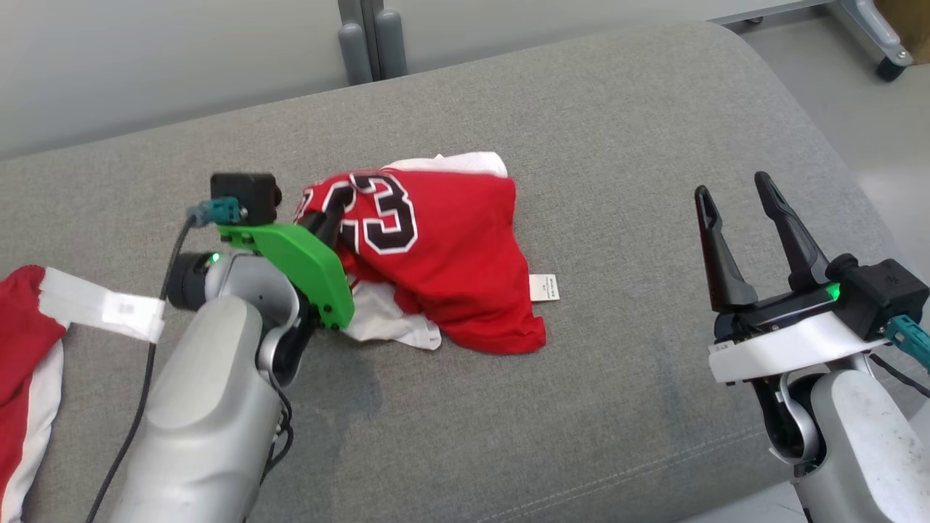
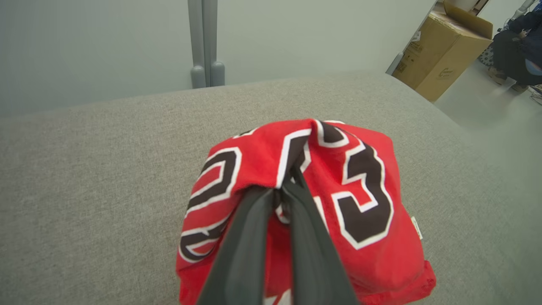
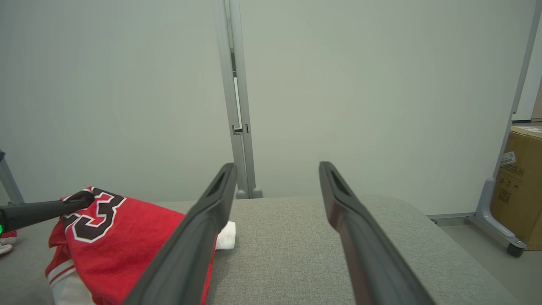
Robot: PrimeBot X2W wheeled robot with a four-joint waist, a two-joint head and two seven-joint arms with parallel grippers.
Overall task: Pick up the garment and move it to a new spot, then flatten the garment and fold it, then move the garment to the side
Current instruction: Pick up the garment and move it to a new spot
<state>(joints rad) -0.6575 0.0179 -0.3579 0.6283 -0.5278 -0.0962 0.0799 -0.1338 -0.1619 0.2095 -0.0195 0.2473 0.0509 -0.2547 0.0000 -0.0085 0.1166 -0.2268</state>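
The garment [image 1: 443, 254] is a red jersey with a black "23" and white trim, bunched up in the middle of the grey cushion [image 1: 581, 131]. My left gripper [image 1: 330, 211] is shut on a fold of the garment at its left edge, and that part is lifted a little. In the left wrist view the garment [image 2: 360, 178] is pinched between my dark fingers [image 2: 254, 237]. My right gripper [image 1: 730, 192] hovers open to the right of the garment, holding nothing. In the right wrist view its fingers [image 3: 203, 228] stand wide apart, with the garment [image 3: 123, 237] at the lower left.
Another red and white garment [image 1: 29, 363] lies at the cushion's left edge. A cardboard box [image 2: 444, 51] and a wheeled frame leg [image 1: 872, 43] stand on the floor beyond the cushion's right end. A grey wall with a post [image 1: 370, 40] runs behind.
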